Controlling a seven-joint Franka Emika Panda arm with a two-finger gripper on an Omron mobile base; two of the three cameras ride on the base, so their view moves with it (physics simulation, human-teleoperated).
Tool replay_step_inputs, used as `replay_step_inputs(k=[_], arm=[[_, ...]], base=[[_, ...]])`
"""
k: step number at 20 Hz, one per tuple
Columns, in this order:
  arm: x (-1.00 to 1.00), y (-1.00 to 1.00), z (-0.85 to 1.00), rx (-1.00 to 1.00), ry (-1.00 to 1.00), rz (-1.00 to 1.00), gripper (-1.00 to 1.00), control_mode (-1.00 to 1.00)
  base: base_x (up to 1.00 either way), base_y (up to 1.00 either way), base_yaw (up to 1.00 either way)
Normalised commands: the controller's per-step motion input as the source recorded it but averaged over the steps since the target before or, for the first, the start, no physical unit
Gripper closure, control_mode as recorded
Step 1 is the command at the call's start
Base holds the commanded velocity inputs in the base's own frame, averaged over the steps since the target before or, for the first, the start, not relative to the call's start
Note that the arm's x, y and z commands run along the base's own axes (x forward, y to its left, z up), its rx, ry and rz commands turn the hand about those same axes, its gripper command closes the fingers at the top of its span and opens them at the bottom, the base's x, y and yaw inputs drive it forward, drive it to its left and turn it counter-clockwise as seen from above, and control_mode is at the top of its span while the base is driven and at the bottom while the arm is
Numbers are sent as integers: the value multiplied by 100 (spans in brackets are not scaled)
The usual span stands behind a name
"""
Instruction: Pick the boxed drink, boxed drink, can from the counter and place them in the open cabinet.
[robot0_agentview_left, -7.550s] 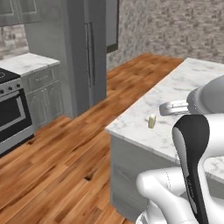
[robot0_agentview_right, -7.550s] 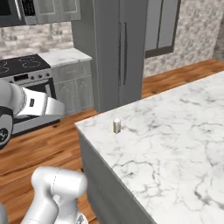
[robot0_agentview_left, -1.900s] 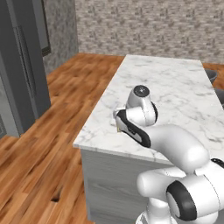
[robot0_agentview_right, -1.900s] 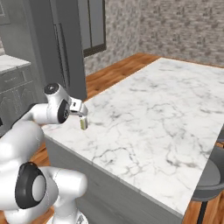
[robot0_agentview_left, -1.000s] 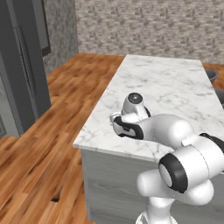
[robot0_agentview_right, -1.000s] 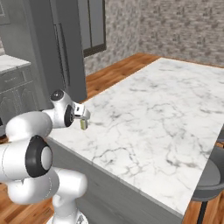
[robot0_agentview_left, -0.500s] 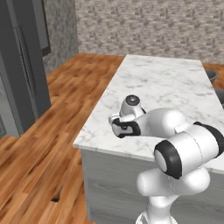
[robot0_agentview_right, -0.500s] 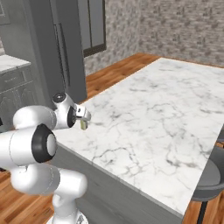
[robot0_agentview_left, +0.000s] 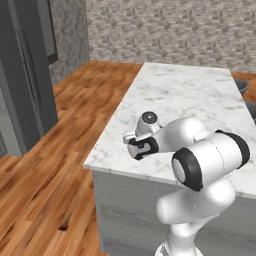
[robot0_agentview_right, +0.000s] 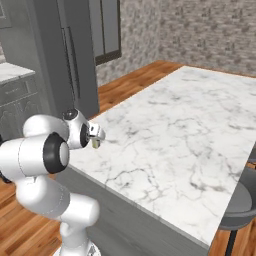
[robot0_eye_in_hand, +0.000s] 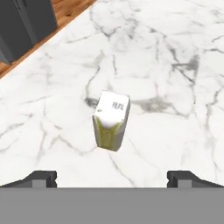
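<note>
While the gripper (robot0_eye_in_hand: 112, 177) hovers spread wide over a carton (robot0_eye_in_hand: 111, 120) on the counter (robot0_eye_in_hand: 175, 65) (nothing grasped), lowering and closing looks next.

You see a smooth, matt cardboard boxed drink (robot0_eye_in_hand: 111, 120) on the polished grey-veined marble counter (robot0_eye_in_hand: 166, 65).

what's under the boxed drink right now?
Bare white marble counter; the boxed drink stands upright on it, below the open tool's fingertips. The patch beneath its base is hidden.
</note>
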Motion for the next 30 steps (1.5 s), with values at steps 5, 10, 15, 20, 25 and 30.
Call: replay_step_inputs(k=[5, 10, 15, 20, 25, 30], arm=[[21, 0, -10, 0, 1, 0, -100, -100], [22, 0, -11, 0, 1, 0, -100, -100], [24, 3, -16, 0, 3, 0, -100, -100], [27, 6, -18, 0, 5, 0, -100, -100], [24, 5, -18, 0, 3, 0, -100, -100], [20, 3, -21, 0, 2, 0, -100, -100]], base=[[0, 0, 0], [0, 0, 0], [0, 0, 0], [0, 0, 0], [0, 0, 0], [0, 0, 0]])
